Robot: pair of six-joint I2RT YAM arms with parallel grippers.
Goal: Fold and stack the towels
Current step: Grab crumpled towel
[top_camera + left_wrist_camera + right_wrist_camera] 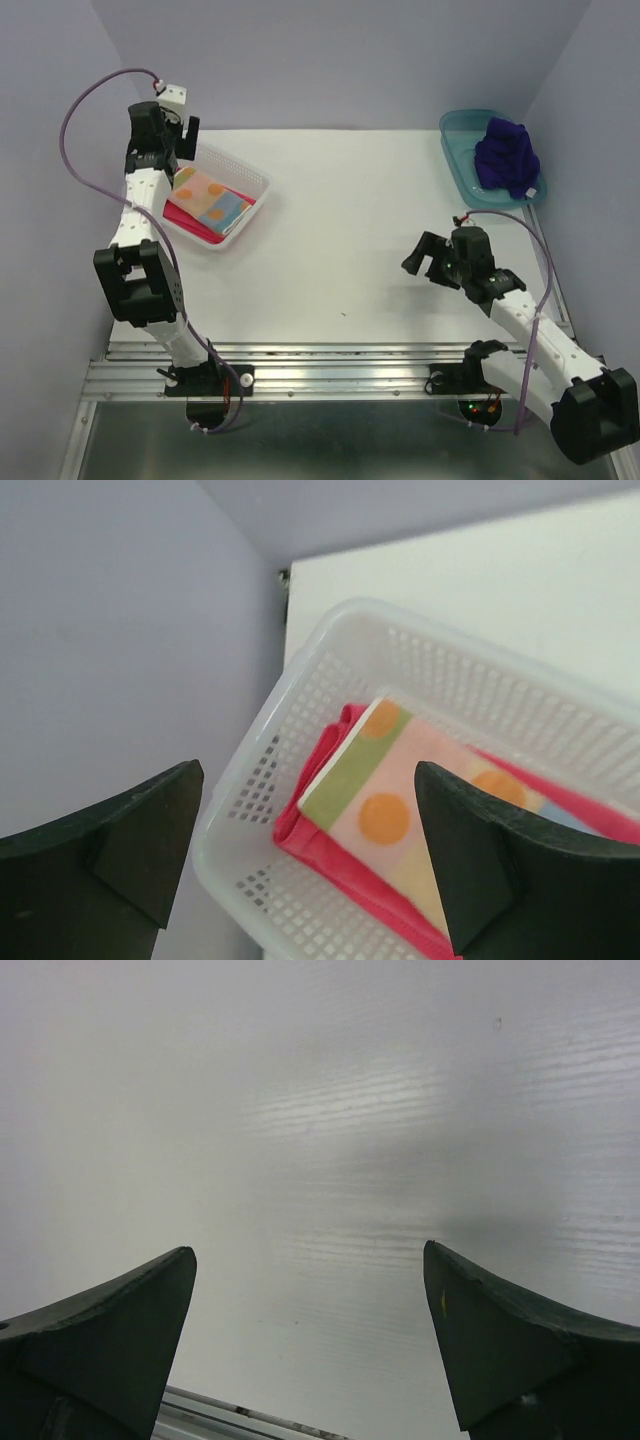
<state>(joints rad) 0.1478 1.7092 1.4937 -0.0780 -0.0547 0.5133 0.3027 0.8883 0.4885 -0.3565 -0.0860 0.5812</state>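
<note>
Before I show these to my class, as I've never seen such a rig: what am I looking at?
Two robot arms are bolted at the near edge of a table. One picture looks down from above; the other two come from cameras on each wrist, dark fingers showing. A white basket holds a folded orange dotted towel on a pink towel; a teal tray holds a crumpled purple towel. The left gripper hangs open over the basket, the right gripper open above the table. Nothing is held.

Overhead and close left-wrist views seemingly share the basket (243, 166).
</note>
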